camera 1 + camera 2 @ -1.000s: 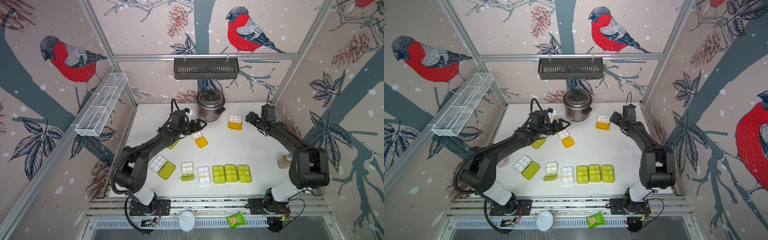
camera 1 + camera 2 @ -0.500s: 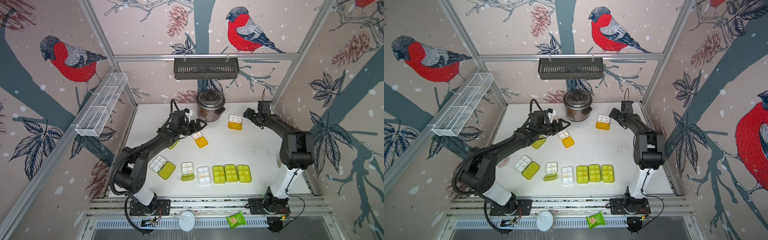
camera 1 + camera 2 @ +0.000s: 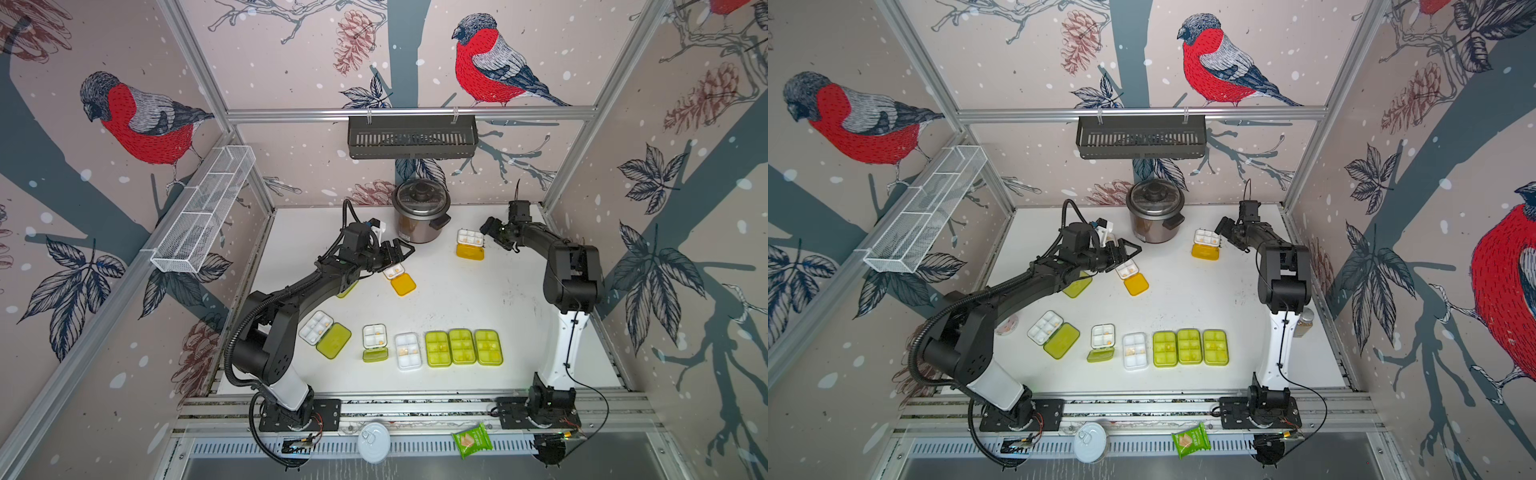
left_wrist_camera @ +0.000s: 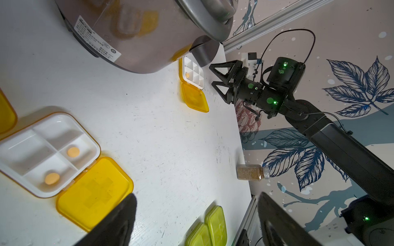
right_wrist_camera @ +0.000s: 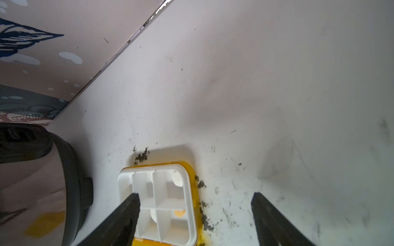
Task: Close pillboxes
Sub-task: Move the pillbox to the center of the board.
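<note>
Pillbox [image 5: 166, 191] open, right hand [image 5: 195, 196] apparently over.

White table [image 3: 457, 299], scuffed with dark marks: a steel cooker [image 3: 420, 216] stands at the back edge beside two open yellow pillboxes [image 3: 469, 237]. Along the front edge runs a row including three shut green pillboxes [image 3: 462, 347]. A small jar [image 3: 1304, 322] stands at the right edge.

No wording can be read anywhere. The cooker [image 4: 138, 49] carries a white label [image 4: 96, 38] with fine print and round marks, too small to read. The print on the green packet [image 3: 471, 440] is likewise illegible.
</note>
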Motion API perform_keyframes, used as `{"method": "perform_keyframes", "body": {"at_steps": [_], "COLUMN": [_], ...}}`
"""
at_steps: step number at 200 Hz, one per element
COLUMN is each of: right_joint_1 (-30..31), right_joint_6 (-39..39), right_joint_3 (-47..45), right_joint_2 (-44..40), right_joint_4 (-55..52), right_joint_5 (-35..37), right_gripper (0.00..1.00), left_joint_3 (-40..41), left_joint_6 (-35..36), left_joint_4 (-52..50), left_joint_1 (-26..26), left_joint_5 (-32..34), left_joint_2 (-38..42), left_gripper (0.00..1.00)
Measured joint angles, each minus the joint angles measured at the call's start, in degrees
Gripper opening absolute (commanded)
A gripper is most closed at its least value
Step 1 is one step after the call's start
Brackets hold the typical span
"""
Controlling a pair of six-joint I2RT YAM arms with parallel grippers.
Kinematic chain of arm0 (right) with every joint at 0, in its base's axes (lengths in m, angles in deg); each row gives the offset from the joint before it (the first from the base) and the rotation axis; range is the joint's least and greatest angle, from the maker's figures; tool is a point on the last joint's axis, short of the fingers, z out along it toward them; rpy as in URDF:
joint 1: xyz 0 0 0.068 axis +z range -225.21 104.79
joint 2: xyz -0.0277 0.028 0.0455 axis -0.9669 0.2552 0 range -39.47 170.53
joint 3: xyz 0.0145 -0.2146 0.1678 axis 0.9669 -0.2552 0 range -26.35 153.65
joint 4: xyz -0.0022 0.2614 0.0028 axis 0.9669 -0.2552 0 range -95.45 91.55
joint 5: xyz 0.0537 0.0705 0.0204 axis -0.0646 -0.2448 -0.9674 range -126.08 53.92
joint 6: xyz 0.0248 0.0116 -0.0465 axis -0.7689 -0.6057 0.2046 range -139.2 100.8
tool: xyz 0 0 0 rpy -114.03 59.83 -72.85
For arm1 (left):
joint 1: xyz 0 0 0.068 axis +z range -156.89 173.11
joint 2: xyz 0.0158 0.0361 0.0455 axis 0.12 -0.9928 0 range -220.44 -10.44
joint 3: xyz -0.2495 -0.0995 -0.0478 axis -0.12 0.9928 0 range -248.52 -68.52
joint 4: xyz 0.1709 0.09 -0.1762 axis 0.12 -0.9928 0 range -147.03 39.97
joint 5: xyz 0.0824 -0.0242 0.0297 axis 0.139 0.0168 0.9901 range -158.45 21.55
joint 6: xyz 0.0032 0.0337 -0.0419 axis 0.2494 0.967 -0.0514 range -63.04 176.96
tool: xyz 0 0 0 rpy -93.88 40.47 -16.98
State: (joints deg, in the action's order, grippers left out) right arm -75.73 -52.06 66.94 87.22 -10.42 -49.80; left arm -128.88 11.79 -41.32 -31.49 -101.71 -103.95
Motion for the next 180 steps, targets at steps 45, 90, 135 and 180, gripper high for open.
{"method": "perform_keyframes", "body": {"at_steps": [45, 90, 135, 180], "right_joint_1": [0.2, 0.92, 2.08, 3.91], "right_joint_6": [-0.17, 0.5, 2.08, 5.51], "right_joint_3": [2.38, 7.41, 11.76, 13.6], "right_joint_2": [2.69, 6.16, 9.07, 10.51], "right_joint_4": [-0.02, -0.83, -1.44, -1.49], "right_joint_5": [-2.89, -5.84, -8.13, -12.33], "right_gripper": [0.81, 0.8, 0.79, 0.78], "left_joint_3": [-0.02, -0.02, -0.02, -0.04], "left_joint_6": [-0.55, -1.2, -1.4, -1.4], "left_joint_4": [0.2, 1.4, 1.68, 1.7], "left_joint_1": [-0.02, -0.02, -0.02, -0.02], "left_joint_5": [-1.44, -2.29, -2.75, -2.97], "left_joint_2": [-0.72, -1.09, -1.7, -2.21], "left_gripper": [0.88, 0.88, 0.88, 0.88]}}
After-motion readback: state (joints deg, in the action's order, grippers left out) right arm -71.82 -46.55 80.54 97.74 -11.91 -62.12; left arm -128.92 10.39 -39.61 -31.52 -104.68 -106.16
